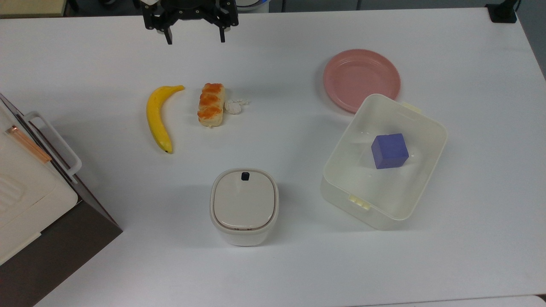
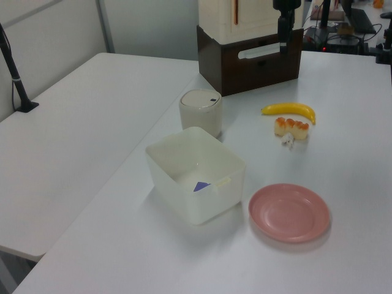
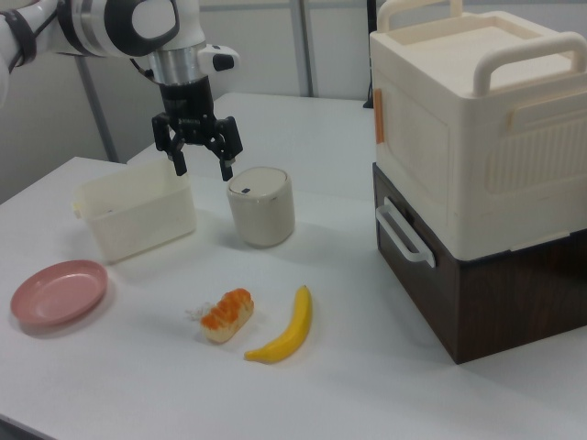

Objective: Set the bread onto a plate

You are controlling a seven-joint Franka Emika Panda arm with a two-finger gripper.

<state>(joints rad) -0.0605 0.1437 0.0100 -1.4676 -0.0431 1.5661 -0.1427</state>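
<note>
Plainly, the glazed, bumpy oblong bread (image 1: 210, 105) lies apart from the smooth round plate (image 1: 361, 79), tool (image 1: 196, 39) spread empty.

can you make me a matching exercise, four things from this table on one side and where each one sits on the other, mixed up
Things:
1. bread
2. plate
3. purple cube
4. gripper

Places and states:
A. inside the cream tub
B. open, held above the table, holding nothing
C. on the table between the banana and the small white lump
D. bare, on the table beside the cream tub

Pairs: 1-C, 2-D, 3-A, 4-B
</note>
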